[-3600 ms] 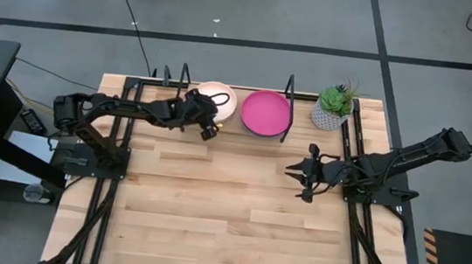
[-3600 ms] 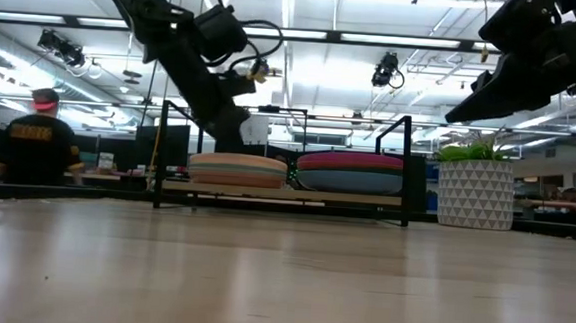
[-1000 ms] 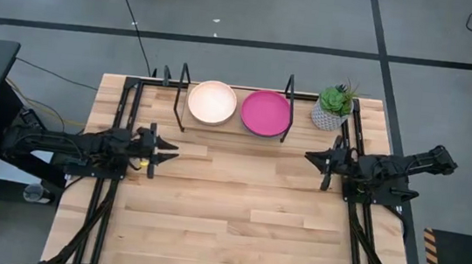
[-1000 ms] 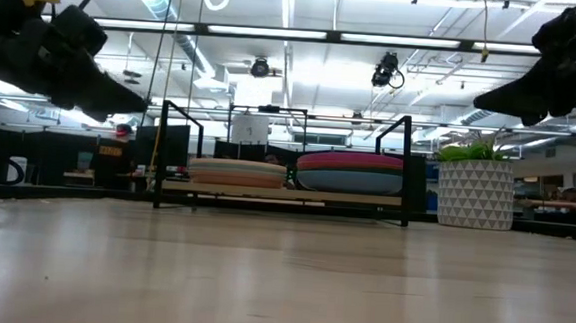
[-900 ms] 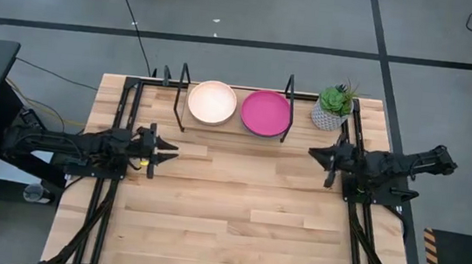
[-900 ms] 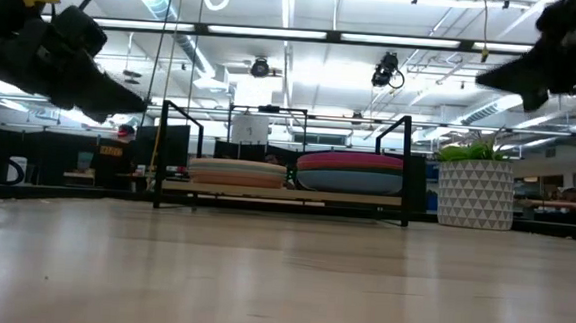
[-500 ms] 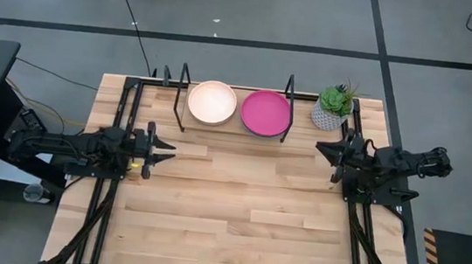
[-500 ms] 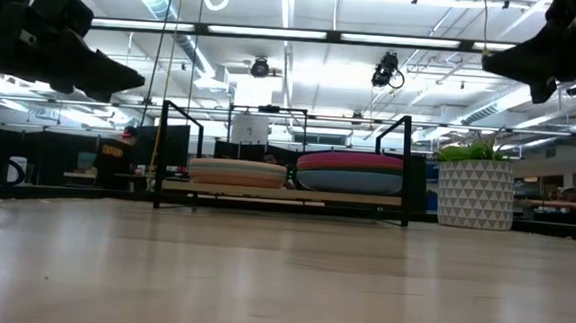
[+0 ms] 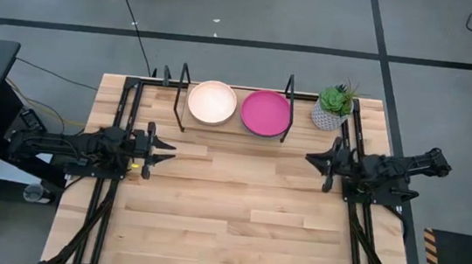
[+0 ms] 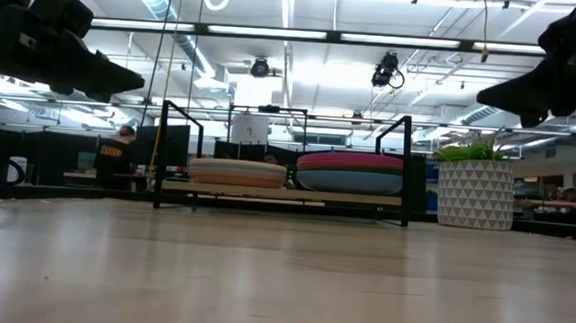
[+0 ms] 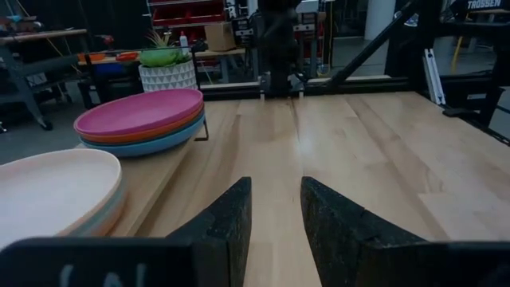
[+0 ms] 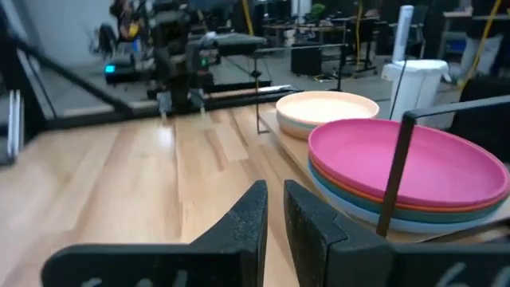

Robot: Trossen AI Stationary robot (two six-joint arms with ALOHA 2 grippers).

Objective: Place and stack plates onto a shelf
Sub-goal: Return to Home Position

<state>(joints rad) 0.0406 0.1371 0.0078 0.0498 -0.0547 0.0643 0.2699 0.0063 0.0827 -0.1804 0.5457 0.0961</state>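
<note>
Left gripper [image 9: 168, 149] sits at the left-centre of the high view, above the table's left edge. Its wrist view shows the two fingers [image 11: 231, 227] partly open with a clear gap between them, pinching nothing. Right gripper [image 9: 312, 158] mirrors it at the right-centre, its fingers [image 12: 249, 219] almost pressed together and likewise empty. Both point toward the middle of the table [image 9: 228, 210], a wide light wood-plank top filling the centre of the high view.

At the upper centre of that view, along the table's far edge, stands the shelf [image 10: 286, 193], its plank held between two black hoop frames. All the plates in view rest on it in two stacks side by side. The left stack is topped by the cream plate [image 9: 212, 102]. The right stack is topped by the magenta plate [image 9: 265, 112], with orange and light blue rims showing beneath it in the wrist views. Just right of the shelf stands a small green plant [image 9: 334, 105] in a white pot. At the left of the low view, a person [image 10: 116, 154] stands in the room behind.
</note>
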